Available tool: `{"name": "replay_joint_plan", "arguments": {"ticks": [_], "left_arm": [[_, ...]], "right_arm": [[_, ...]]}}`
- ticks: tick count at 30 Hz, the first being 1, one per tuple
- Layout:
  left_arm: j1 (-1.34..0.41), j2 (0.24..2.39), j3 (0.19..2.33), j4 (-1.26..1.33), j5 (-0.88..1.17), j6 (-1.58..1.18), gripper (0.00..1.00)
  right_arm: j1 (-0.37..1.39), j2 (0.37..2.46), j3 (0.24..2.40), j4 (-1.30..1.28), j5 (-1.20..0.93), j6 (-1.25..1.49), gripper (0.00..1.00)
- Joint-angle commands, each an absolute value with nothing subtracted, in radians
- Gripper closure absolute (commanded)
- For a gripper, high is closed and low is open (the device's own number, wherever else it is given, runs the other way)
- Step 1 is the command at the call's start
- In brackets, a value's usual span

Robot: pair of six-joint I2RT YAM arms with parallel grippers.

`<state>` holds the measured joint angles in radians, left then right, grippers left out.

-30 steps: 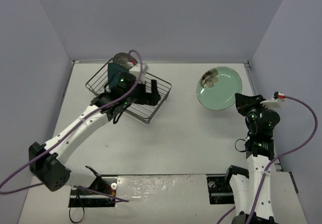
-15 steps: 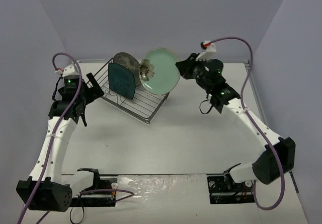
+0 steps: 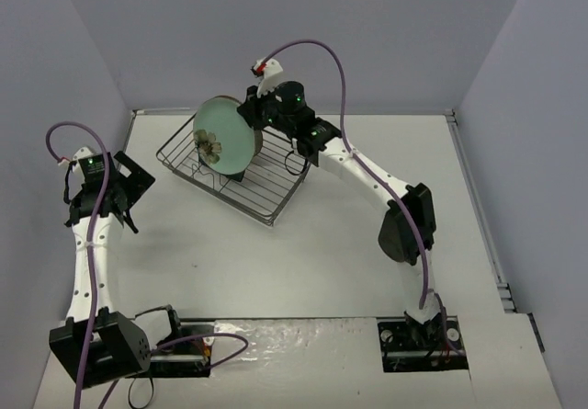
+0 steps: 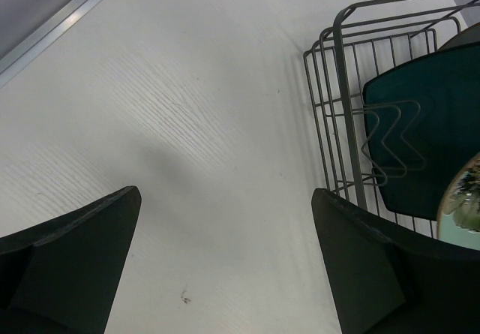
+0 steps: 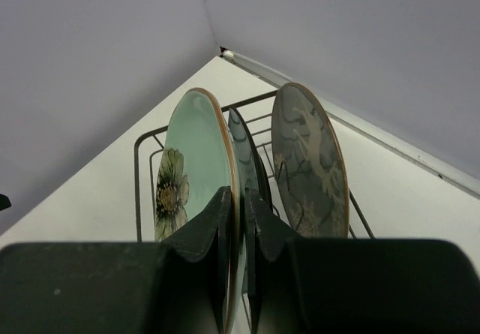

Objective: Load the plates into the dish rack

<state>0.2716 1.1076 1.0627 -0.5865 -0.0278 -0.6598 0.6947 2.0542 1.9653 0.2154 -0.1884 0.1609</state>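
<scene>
Soft, even overhead light; faint shadows on the surface [image 3: 349,244], a glare strip at 6 o'clock. Soft sheen on the mint plate [image 5: 196,146]; right tool [image 5: 238,197] dark, featureless.

Three plates are showing: mint-green plate [image 5: 191,161], teal plate [image 5: 244,154], grey-brown plate [image 5: 307,161]; one dish rack [image 3: 268,187]; two grippers: left gripper [image 4: 225,199], right gripper [image 5: 238,199].

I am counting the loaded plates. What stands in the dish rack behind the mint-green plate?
Right wrist view: behind the mint-green plate stands the teal plate, then the deer plate. The right gripper covers their lower edges, so their slots are hidden.
</scene>
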Motion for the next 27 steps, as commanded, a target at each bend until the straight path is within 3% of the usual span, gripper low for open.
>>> {"name": "replay_joint_plan", "arguments": {"ticks": [1, 13, 27], "left_arm": [[0.276, 1.102, 1.083, -0.525, 0.015, -0.676, 0.03], [0.277, 1.121, 1.061, -0.451, 0.074, -0.68, 0.03], [0.278, 1.097, 1.031, -0.44, 0.074, -0.666, 0.03]], "right_arm": [[0.717, 2.109, 2.184, 0.379, -0.268, 0.037, 1.0], [0.795, 2.259, 2.398, 0.286, -0.196, -0.251, 1.0], [0.94, 2.352, 2.368, 0.355, 0.081, -0.506, 1.0]]}}
